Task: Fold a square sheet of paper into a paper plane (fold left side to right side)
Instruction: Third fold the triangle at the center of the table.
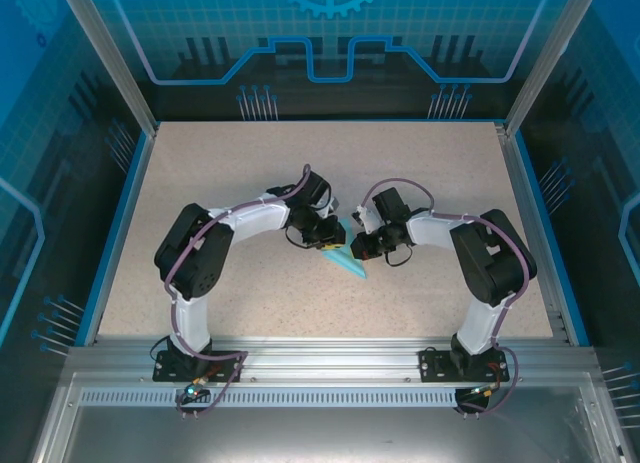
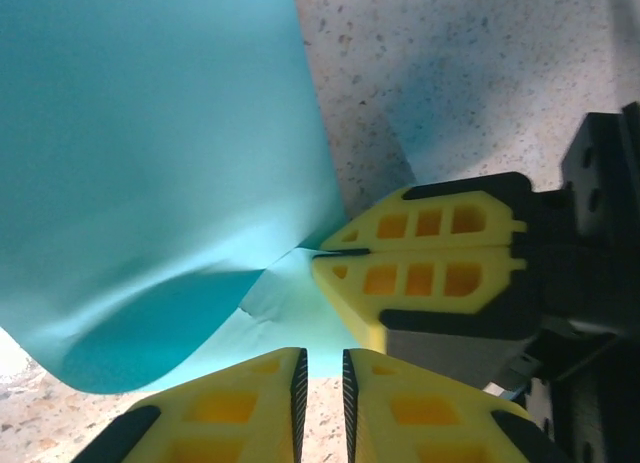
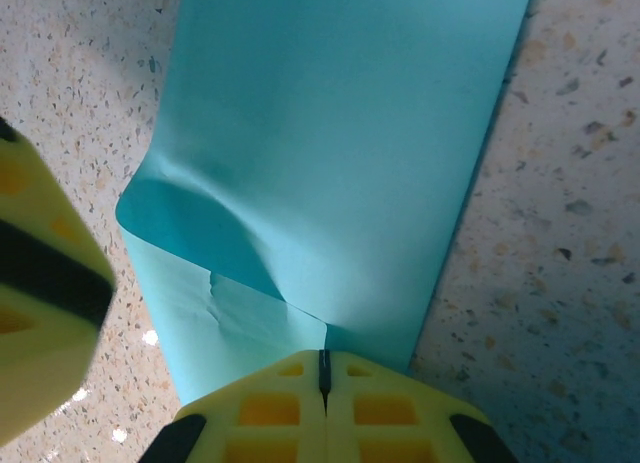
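One pair, the right fingers (image 3: 270, 408), clenches the near end of the square sheet of paper (image 3: 340, 153) lying lengthwise ahead on the table (image 3: 560, 283), the left fingers (image 2: 230, 403) narrowly parted just beside.

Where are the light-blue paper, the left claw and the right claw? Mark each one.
Light-blue paper (image 3: 340, 153): right wrist view, middle of its upper layer.
Left claw (image 2: 324, 363): left wrist view, gap between its fingertips.
Right claw (image 3: 323, 358): right wrist view, seam between its shut fingertips.
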`<move>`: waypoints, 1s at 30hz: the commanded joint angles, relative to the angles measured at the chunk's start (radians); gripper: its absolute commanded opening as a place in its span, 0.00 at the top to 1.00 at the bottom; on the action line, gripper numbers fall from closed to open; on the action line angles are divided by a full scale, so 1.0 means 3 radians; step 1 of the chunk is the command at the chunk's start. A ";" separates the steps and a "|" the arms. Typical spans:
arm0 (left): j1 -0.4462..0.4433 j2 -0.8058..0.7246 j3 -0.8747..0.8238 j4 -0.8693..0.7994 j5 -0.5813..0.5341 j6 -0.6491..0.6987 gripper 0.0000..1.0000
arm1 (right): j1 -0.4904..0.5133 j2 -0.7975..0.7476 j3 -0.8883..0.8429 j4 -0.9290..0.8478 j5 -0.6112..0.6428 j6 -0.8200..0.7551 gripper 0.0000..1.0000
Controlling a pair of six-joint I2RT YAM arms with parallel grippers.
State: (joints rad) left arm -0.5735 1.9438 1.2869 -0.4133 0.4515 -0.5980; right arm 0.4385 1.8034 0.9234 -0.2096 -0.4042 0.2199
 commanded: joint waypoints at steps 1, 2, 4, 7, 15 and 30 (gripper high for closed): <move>-0.0016 0.0086 -0.0084 -0.0021 -0.0046 -0.0052 0.80 | 0.0016 0.0113 0.0021 -0.0155 0.0165 -0.0048 1.00; -0.0016 0.0086 -0.0107 -0.0011 -0.0053 -0.0062 0.80 | 0.0016 0.0117 0.0021 -0.0155 0.0166 -0.0048 1.00; -0.0020 0.0091 -0.0139 0.0017 -0.0051 -0.0084 0.79 | 0.0023 0.0121 0.0026 -0.0155 0.0167 -0.0048 1.00; -0.0019 0.0115 -0.0167 0.0048 -0.0049 -0.0088 0.79 | 0.0021 0.0131 0.0031 -0.0155 0.0162 -0.0053 1.00; -0.0016 0.0267 -0.0180 0.0030 -0.0158 -0.0058 0.78 | 0.0022 0.0141 0.0042 -0.0171 0.0168 -0.0054 1.00; -0.0020 0.0493 -0.0232 -0.0008 -0.0308 -0.0021 0.79 | -0.0064 -0.0448 0.0128 -0.0427 0.0026 -0.0007 0.77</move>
State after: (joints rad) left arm -0.5724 2.0140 1.2434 -0.3962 0.4335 -0.6037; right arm 0.4358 1.7485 0.9302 -0.2672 -0.3973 0.2207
